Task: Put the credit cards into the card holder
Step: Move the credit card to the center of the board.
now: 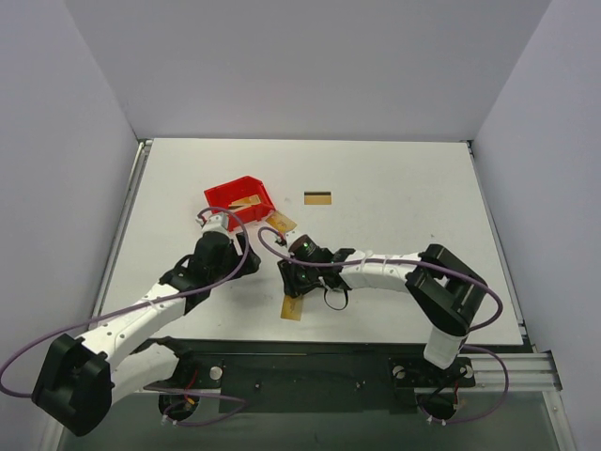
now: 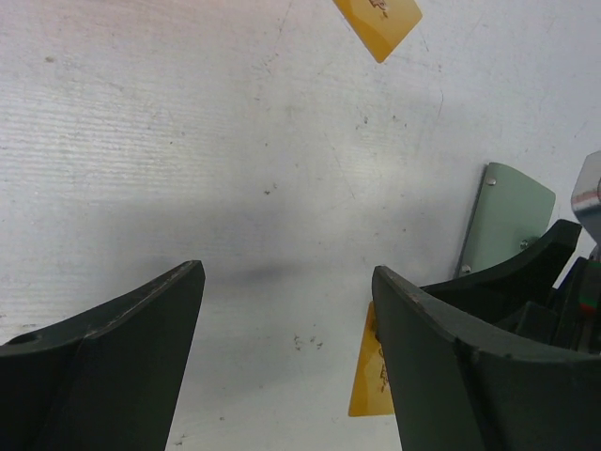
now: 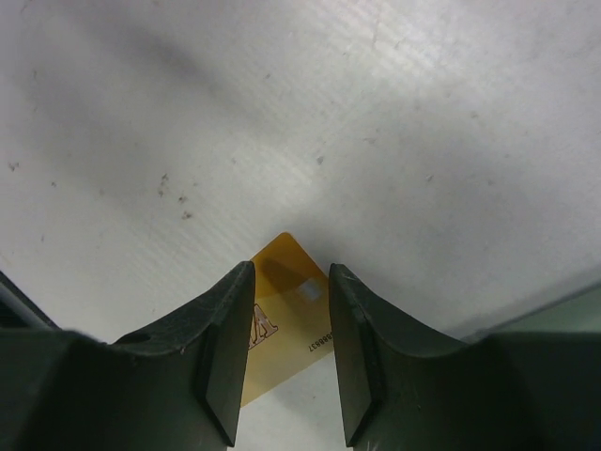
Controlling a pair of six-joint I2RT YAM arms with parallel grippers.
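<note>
One gold credit card (image 3: 291,310) lies on the white table right under my right gripper (image 3: 291,270). The jaws stand partly open over it, and the left finger (image 3: 221,348) covers its edge. From above, this card (image 1: 292,308) shows just past my right gripper (image 1: 294,285). Much of the grey-green card holder (image 2: 507,221) shows, beside the right arm. My left gripper (image 2: 286,272) is wide open over bare table, also seen from above (image 1: 230,246). Another card (image 2: 377,21) lies ahead of it, and a third (image 1: 317,197) has a dark stripe.
A red bin (image 1: 225,194) stands at the back left with a card (image 1: 247,201) inside it. Another card (image 1: 281,223) lies just outside its front corner. Grey walls close in the table on three sides.
</note>
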